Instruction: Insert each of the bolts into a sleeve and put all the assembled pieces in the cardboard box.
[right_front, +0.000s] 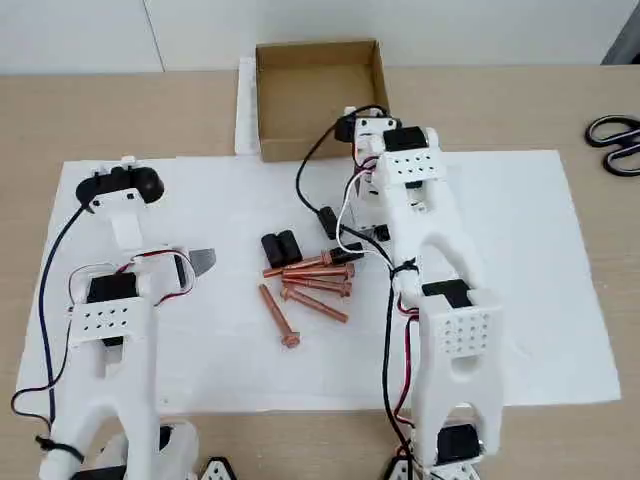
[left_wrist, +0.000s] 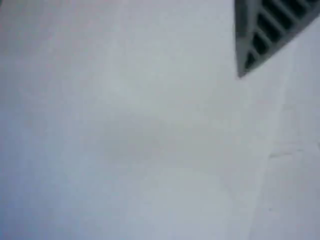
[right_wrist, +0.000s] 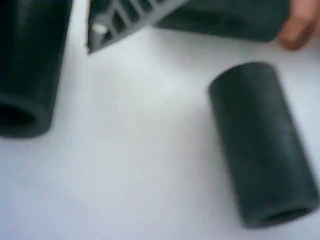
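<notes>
Several copper bolts (right_front: 310, 282) lie loose in the middle of the white paper. Black sleeves lie just beyond them: a pair (right_front: 280, 247) side by side, one (right_front: 327, 220) farther back, and one (right_front: 345, 256) at the end of a bolt. The open cardboard box (right_front: 318, 85) stands at the back. My right gripper (right_front: 345, 238) hangs low over the sleeves; its wrist view shows one sleeve (right_wrist: 262, 145) lying close, another sleeve (right_wrist: 27, 65) to the side, and a copper bolt end (right_wrist: 300, 25). My left gripper (right_front: 200, 262) rests over bare paper, left of the bolts.
A white paper sheet (right_front: 520, 250) covers the wooden table under both arms. Scissors (right_front: 615, 140) lie at the far right edge. Black cables run from the right arm across the paper near the sleeves.
</notes>
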